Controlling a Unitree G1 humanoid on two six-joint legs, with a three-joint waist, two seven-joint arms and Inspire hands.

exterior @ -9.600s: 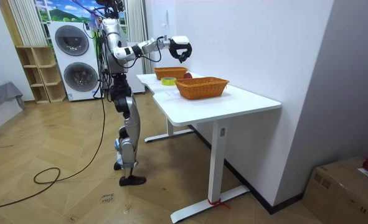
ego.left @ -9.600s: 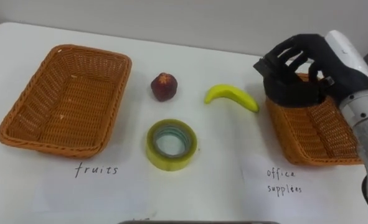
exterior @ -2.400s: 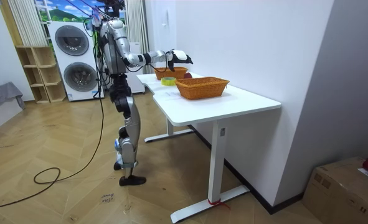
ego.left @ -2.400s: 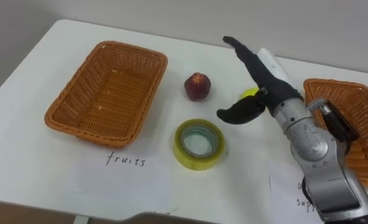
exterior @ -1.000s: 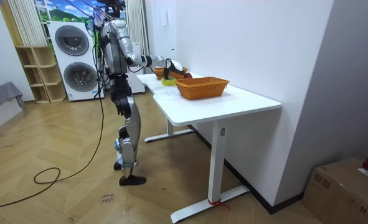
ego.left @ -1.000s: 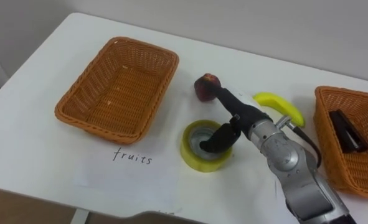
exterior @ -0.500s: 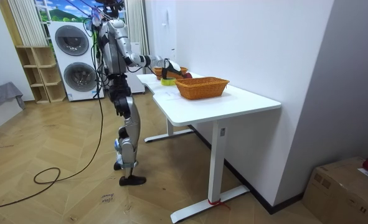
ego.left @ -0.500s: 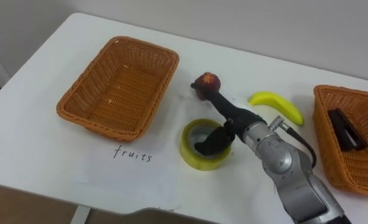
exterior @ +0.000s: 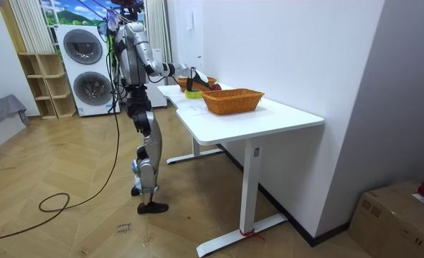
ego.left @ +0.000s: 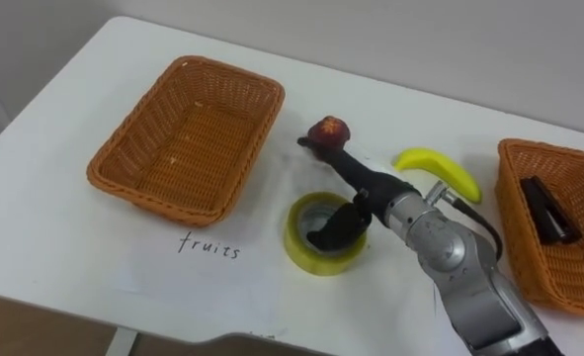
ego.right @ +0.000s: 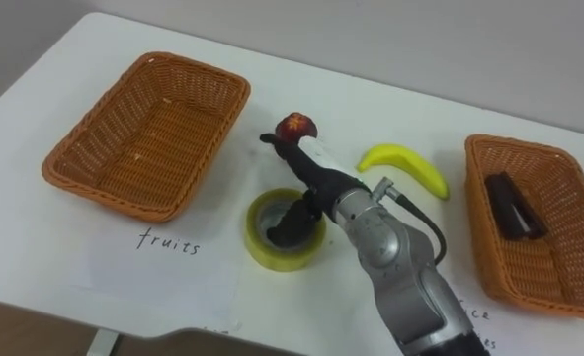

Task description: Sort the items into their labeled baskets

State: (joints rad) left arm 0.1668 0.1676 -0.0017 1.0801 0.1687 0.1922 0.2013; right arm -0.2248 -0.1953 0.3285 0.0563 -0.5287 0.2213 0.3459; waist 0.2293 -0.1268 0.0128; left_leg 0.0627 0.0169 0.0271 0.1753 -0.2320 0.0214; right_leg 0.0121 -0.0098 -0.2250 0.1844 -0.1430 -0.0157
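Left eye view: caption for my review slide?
Right hand, thumb dipping into the yellow tape roll, apple just beyond.

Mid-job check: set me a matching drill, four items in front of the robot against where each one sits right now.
Things
1. red round fruit
2. yellow banana
3. yellow roll of tape
4. black oblong office item

Places
A. inside the right wicker basket
B. on the white table, with the thumb of the right robot hand in its hole
C. on the table alone, between the tape and the right basket
D. on the table by the tips of the robot hand's straight fingers, right of the empty left wicker basket

Pairs: 1-D, 2-C, 3-B, 4-A
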